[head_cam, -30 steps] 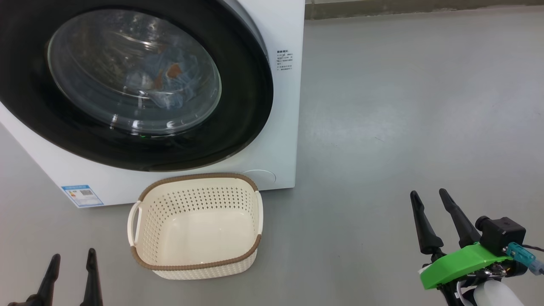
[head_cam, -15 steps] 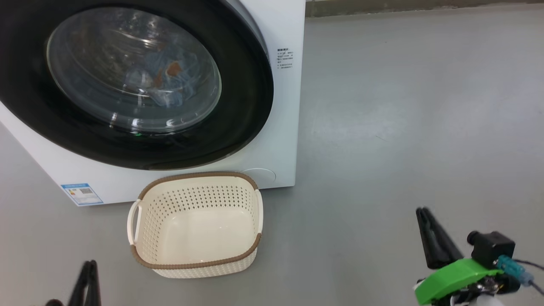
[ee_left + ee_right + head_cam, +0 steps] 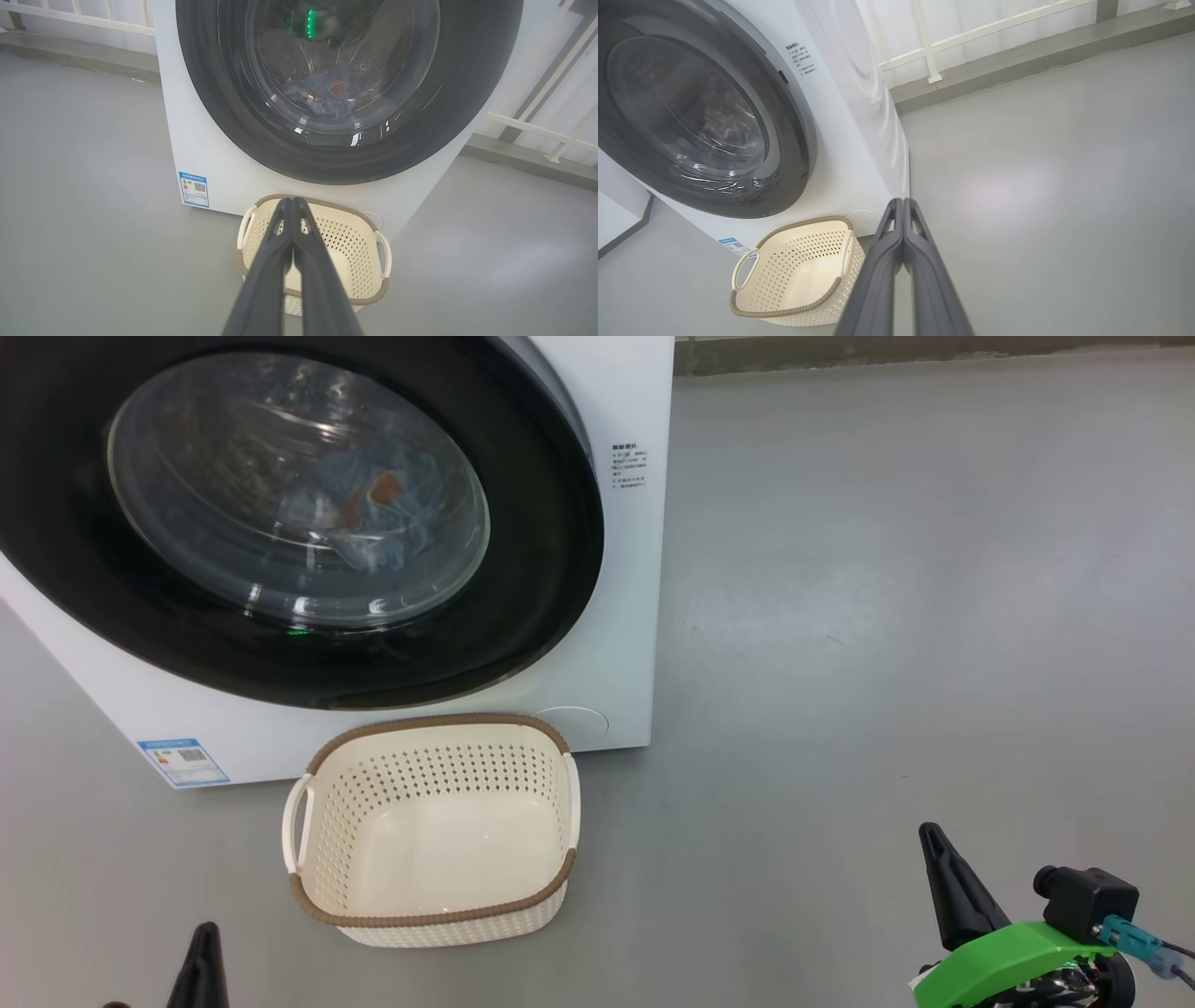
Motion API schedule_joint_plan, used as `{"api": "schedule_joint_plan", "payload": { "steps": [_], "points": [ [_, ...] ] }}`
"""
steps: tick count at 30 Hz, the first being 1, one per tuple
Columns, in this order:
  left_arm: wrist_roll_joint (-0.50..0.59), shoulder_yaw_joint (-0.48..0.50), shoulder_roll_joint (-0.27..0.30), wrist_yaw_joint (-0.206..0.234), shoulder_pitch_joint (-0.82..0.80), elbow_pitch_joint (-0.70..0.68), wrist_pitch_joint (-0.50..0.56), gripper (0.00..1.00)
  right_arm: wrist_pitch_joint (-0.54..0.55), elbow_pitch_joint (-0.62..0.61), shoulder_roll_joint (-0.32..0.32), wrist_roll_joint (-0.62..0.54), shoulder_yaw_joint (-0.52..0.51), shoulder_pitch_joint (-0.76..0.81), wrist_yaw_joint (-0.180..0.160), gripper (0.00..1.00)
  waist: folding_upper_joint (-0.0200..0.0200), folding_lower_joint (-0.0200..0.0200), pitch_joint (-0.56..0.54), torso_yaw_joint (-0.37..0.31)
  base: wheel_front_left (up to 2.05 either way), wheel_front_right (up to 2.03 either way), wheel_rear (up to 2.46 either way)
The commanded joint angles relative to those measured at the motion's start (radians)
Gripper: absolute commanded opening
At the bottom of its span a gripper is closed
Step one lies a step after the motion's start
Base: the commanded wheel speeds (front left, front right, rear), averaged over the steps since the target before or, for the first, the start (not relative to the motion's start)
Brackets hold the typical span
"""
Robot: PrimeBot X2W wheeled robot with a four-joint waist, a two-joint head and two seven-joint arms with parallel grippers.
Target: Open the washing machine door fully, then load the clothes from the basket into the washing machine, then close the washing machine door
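Note:
The white washing machine (image 3: 616, 616) fills the upper left of the head view, and its black-rimmed round door (image 3: 551, 569) sits flush against the front. Behind the door's glass lie the light blue clothes (image 3: 373, 518) with orange-brown print, also seen through the glass (image 3: 327, 91) in the left wrist view. The cream basket (image 3: 434, 831) stands on the floor right in front of the machine, with nothing in it. My left gripper (image 3: 292, 201) is shut and empty, low at the bottom left. My right gripper (image 3: 902, 201) is shut and empty too, well to the right of the basket (image 3: 798, 270).
Bare grey floor (image 3: 887, 616) stretches to the right of the machine. A white railing (image 3: 934, 46) and a low kerb run behind it. A blue label sticker (image 3: 182, 761) sits at the machine's lower left corner.
Both grippers have gone from open to shut, fingers pressed together. Both have sunk toward the bottom edge of the head view. Door, clothes and basket have not moved.

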Motion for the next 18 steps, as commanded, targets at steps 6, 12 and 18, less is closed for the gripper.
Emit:
{"api": "schedule_joint_plan", "payload": {
  "steps": [6, 12, 18],
  "points": [
    [-0.075, 0.007, 0.01, 0.0, -0.021, -0.032, 0.016, 0.0, 0.019, -0.035, -0.003, 0.076, -0.024, -0.029, 0.0, 0.0, 0.0, -0.0001, -0.001, 0.002, 0.0, 0.0, 0.0],
    [-0.14, 0.007, 0.006, 0.0, -0.026, -0.037, 0.033, 0.0, 0.036, -0.043, 0.0, 0.133, -0.035, -0.03, 0.0, 0.0, 0.0, -0.0002, -0.003, 0.004, 0.0, 0.0, 0.0],
    [-0.206, 0.006, 0.003, 0.0, -0.032, -0.042, 0.051, 0.0, 0.054, -0.051, 0.004, 0.191, -0.047, -0.03, 0.0, 0.0, 0.0, -0.0002, -0.004, 0.006, 0.0, 0.0, 0.0]
  ]
}}
